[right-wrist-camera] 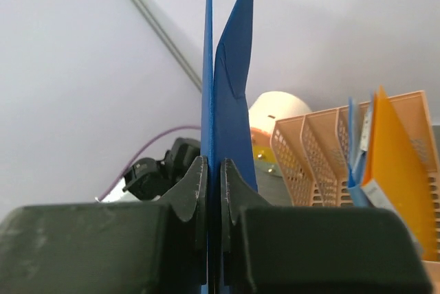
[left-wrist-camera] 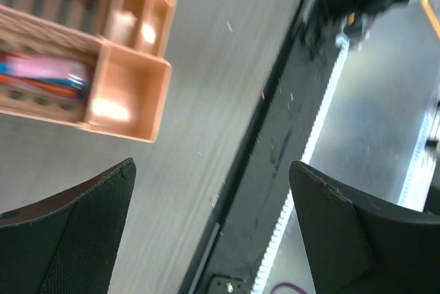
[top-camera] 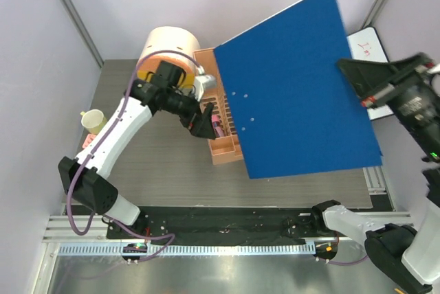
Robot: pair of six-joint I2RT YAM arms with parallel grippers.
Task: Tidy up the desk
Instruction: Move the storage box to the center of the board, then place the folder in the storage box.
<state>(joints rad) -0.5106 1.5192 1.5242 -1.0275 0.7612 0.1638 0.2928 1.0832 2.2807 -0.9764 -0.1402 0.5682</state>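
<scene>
The desk [top-camera: 158, 170] is a dark grey wood-grain top. A large blue folder [top-camera: 295, 88] hangs above it, edge-on in the right wrist view [right-wrist-camera: 230, 88]. My right gripper [top-camera: 347, 67] is shut on the folder's right edge, both jaws pressed flat against it [right-wrist-camera: 213, 163]. My left gripper [top-camera: 203, 119] is open beside the peach organizer [top-camera: 223, 139]. In the left wrist view the left gripper [left-wrist-camera: 212, 167] has the desk's near edge and the black strip between its fingers, and the organizer [left-wrist-camera: 103, 67] holds pens at the upper left.
A round peach container [top-camera: 168, 43] stands at the back left. A small cup [top-camera: 93, 121] sits at the left edge. A white board [top-camera: 368, 47] lies at the back right. The organizer's mesh file slots [right-wrist-camera: 316, 150] hold yellow and blue folders. A black strip [top-camera: 227, 222] runs along the near edge.
</scene>
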